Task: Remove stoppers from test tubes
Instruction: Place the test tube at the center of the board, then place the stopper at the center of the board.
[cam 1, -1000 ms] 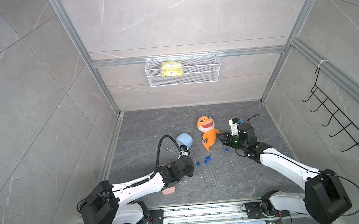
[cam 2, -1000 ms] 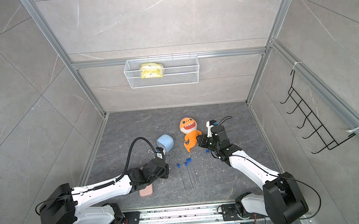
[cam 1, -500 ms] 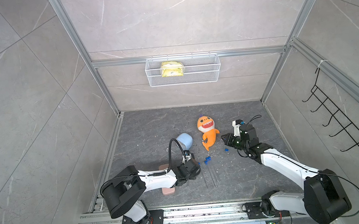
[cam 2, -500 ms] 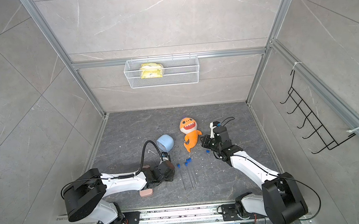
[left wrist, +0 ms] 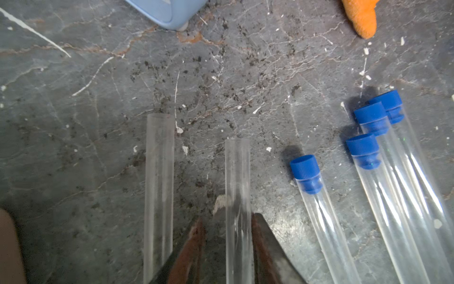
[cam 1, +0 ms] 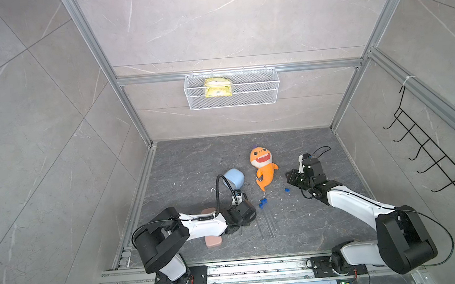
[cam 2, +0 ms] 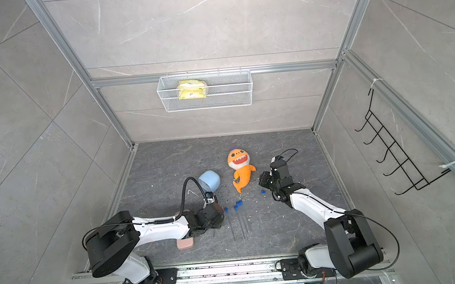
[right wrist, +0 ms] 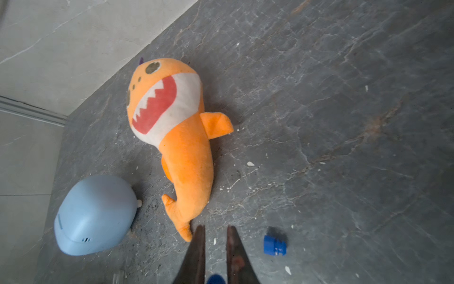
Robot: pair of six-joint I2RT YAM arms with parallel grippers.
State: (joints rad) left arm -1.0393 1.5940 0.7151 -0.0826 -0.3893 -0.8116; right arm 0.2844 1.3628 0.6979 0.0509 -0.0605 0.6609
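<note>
**Two tubes open, four with stoppers in**

The left gripper (left wrist: pixel 228 217) sits low over the near-left part of the floor (cam 1: pixel 195 164). Its fingers (left wrist: pixel 266 246) stand parted around an open tube (left wrist: pixel 237 177). One finger is at the glass and the other stands clear of it, so the grip is released. A second open tube (left wrist: pixel 159 172) lies parallel, just to its left.

To the right lie four capped tubes (left wrist: pixel 326 233), each with a blue stopper in its far end. One is a lone stopper (left wrist: pixel 305 172), and beside it to the right are three bunched stoppers (left wrist: pixel 363 150). All the tubes run near to far on the near middle of the floor. In both top views they show only as faint lines.

The right gripper (right wrist: pixel 216 227) hovers right of the orange plush shark (cam 1: pixel 263 167). It is clenched, and a gripped stopper (right wrist: pixel 215 279) shows blue between its fingers at the picture's edge. A loose stopper (cam 1: pixel 286 190) lies on the floor beside this gripper, apart from the tubes.

A pale blue cup (cam 1: pixel 234 178) lies left of the shark. A pink case (cam 1: pixel 213 241) lies partly under the left arm. A wire basket (cam 1: pixel 258 95) on the far wall holds a yellow packet (cam 1: pixel 218 87).
</note>
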